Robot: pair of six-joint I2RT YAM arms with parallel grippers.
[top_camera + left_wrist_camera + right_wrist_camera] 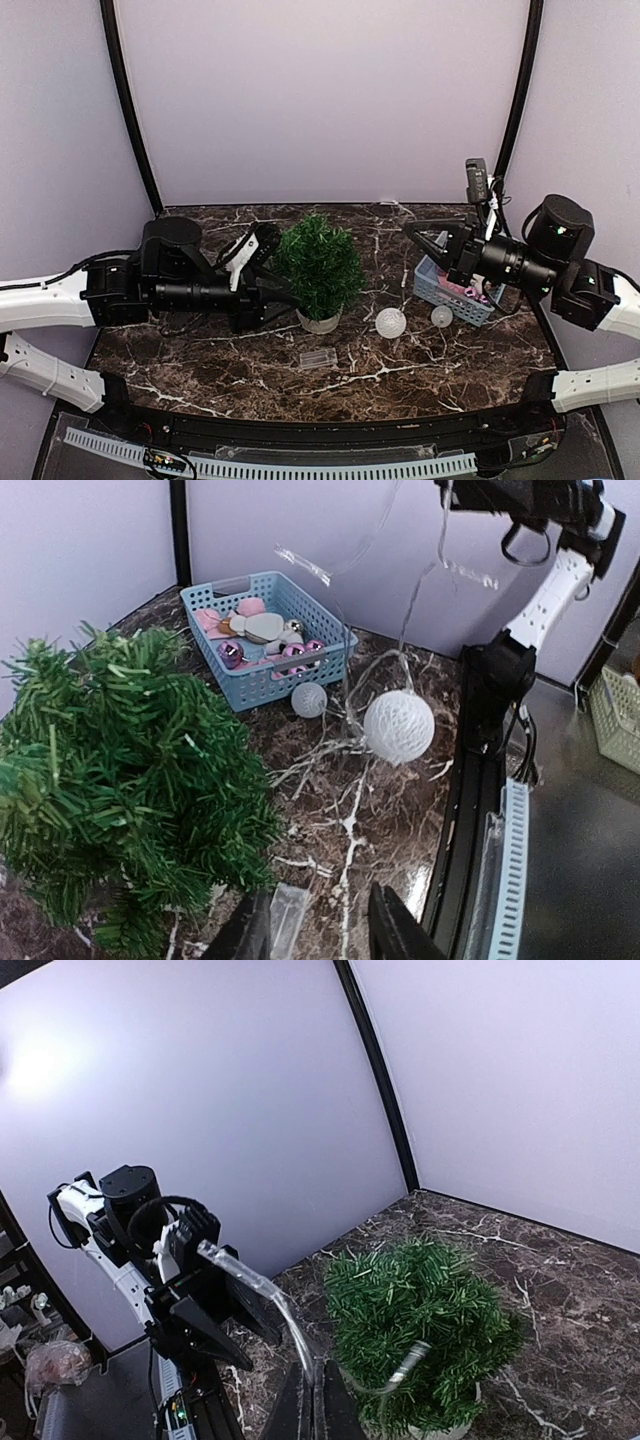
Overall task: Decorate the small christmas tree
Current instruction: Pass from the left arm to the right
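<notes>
While the small christmas tree stands mid-table in its pale pot, the left gripper, fingers parted, sits just left of it; the right gripper, raised well to its right, pinches a clear cord.

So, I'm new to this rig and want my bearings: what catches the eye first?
The small christmas tree, bushy and green, stands mid-table with the left gripper open beside it. To its right sit a blue basket of ornaments and two white balls.
</notes>
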